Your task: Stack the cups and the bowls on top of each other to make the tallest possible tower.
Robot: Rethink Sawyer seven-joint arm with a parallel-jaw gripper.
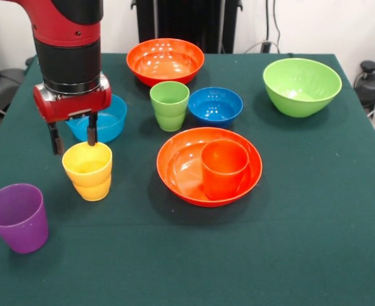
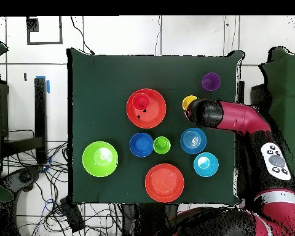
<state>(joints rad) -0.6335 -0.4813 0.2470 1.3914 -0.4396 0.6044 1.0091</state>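
A: Where was the yellow cup [image 1: 88,169]?
B: Beside the purple cup [image 1: 17,217], under the gripper [image 1: 73,136], whose fingers stood apart, probably straddling its far rim, holding nothing.
A: Advice?
B: Lower squarely, then pinch the wall.

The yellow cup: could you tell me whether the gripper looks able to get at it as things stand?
Probably yes. The gripper hangs open right at the yellow cup, one finger over its rim, the other outside. Nothing stands between them; the light blue bowl lies just behind, the purple cup well aside.
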